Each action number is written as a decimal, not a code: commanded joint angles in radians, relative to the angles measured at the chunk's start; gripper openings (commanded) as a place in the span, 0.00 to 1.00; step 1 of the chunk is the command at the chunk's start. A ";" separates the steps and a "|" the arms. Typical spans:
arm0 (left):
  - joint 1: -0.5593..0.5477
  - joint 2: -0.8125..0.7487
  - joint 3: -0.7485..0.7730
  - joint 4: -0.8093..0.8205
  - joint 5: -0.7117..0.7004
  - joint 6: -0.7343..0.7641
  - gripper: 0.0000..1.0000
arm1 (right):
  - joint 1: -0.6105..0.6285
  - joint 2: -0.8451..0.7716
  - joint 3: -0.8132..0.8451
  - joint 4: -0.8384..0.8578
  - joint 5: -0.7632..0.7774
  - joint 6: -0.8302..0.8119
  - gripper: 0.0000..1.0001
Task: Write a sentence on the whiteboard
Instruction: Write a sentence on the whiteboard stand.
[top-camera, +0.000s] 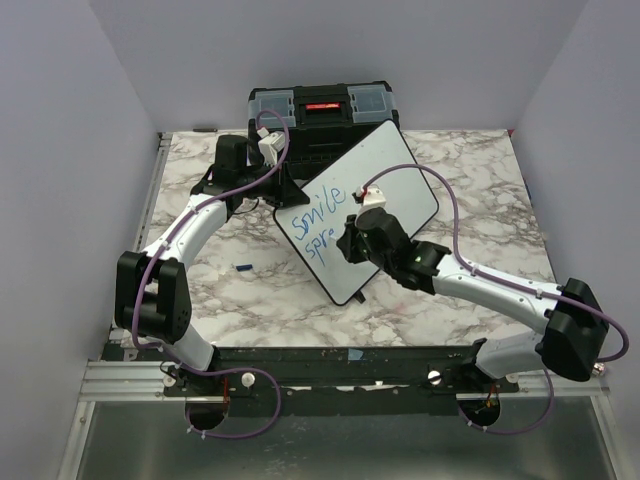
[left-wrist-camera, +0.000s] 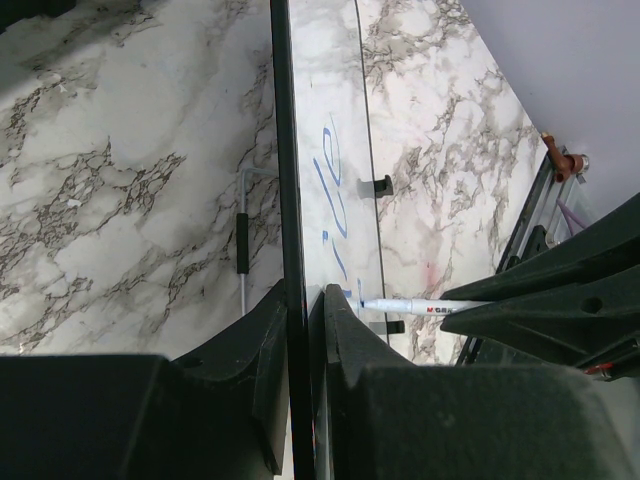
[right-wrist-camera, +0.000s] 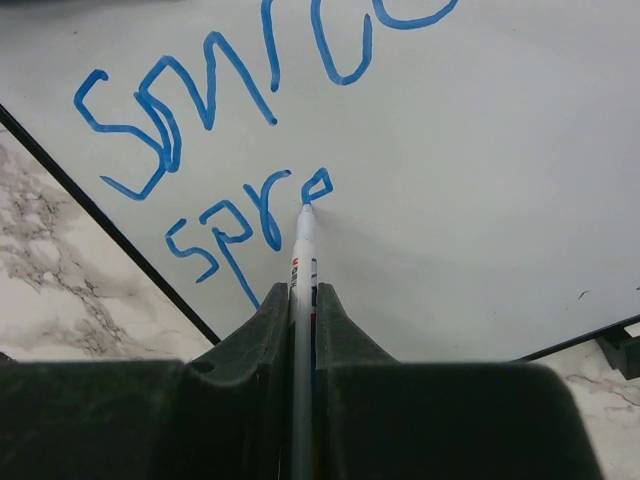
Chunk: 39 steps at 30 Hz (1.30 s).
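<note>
- Pinching the marker (right-wrist-camera: 303, 250) between nearly closed jaws, the right gripper (right-wrist-camera: 302, 300) sets its tip on the whiteboard (top-camera: 395, 175), at the loop of the "e".
- Left gripper (left-wrist-camera: 300, 310) is clamped on the board's edge, probably bracing the slanted board against the pen's push.
- Sentence (top-camera: 315, 196) sits on the board's left part: "Smile" above and "spre" below, so it looks unfinished.
- Toolbox (top-camera: 322, 105) stands behind the board with its lid shut; I cannot tell what is inside.
- Small blue piece (top-camera: 243, 266), likely the cap, lies on the table (top-camera: 480, 180).
</note>
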 joint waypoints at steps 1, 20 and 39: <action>-0.011 -0.037 0.012 0.105 -0.005 0.076 0.00 | 0.002 0.003 -0.030 -0.066 0.025 0.021 0.01; -0.011 -0.045 0.009 0.103 -0.005 0.078 0.00 | -0.014 0.004 0.129 -0.111 0.156 -0.112 0.01; -0.011 -0.035 0.012 0.105 -0.008 0.079 0.00 | -0.209 -0.036 0.017 -0.004 -0.222 -0.108 0.01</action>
